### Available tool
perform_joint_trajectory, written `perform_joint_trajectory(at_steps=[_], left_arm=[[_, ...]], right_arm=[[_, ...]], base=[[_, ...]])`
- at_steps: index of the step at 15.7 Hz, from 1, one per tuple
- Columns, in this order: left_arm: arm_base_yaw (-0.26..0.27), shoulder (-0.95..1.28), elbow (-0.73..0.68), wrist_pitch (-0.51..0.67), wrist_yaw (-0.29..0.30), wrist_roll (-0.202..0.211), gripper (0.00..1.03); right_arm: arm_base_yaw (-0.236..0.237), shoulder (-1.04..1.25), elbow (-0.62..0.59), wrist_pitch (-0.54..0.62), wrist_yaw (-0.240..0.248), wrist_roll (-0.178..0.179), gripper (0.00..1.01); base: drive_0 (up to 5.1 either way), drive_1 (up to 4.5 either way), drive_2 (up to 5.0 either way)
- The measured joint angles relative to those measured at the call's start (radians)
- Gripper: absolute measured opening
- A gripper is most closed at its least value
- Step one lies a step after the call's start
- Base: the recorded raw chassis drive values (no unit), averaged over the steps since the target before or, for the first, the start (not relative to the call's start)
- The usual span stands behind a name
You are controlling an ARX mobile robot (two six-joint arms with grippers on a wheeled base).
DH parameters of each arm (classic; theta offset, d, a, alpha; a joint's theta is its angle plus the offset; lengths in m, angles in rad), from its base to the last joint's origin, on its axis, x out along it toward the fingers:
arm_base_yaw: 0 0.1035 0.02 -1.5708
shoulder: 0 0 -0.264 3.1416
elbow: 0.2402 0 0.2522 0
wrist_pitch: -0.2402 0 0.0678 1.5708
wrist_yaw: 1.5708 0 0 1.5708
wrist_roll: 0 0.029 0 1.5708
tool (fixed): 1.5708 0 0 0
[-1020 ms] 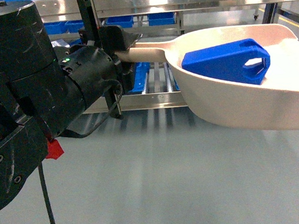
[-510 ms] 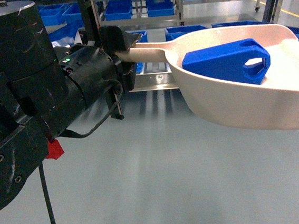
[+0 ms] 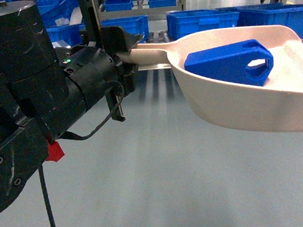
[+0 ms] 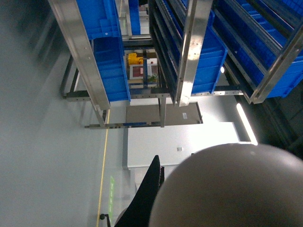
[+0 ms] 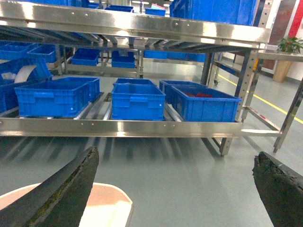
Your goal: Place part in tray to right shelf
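The left tool point(image 3: 126, 49) is clenched on the handle of the tray point(image 3: 280, 109), its dark fingers wrapped over the near end so that the grip itself is mostly hidden behind the bulky black arm. Out from it the handle runs into the wide cream scoop, held clear of the grey floor point(image 3: 164, 187); the scoop's far edge is cut off by the frame. The part point(image 3: 227, 63) lies inside the bowl, away from the tool, resting against the sloped inner wall with one round hole showing. The right tool point(image 5: 175, 189) hangs released, its two dark fingers wide apart, only their tips in sight, with a corner of the tray below the left one. Beyond it stands the right shelf point(image 5: 123, 127), blue crates point(image 5: 137, 101) sitting behind its shiny rail.
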Motion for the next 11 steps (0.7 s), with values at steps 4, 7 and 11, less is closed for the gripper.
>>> perform_joint_trajectory(at_steps=[4,7,11], left_arm=[[0.0,0.0,0.0,-0.002,0.0,0.0,0.13],[0.0,0.0,-0.001,-0.006,0.0,0.0,0.13],[0.0,0.0,-0.001,-0.002,0.0,0.0,0.13]], right_arm=[[0.0,-0.001,0.0,-0.004,0.0,0.0,0.98],[0.0,-0.001,0.0,-0.002,0.0,0.0,0.98],[0.0,-0.001,0.0,-0.002,0.0,0.0,0.98]], base=[[0.0,0.0,0.0],[0.0,0.0,0.0],[0.0,0.0,0.0]])
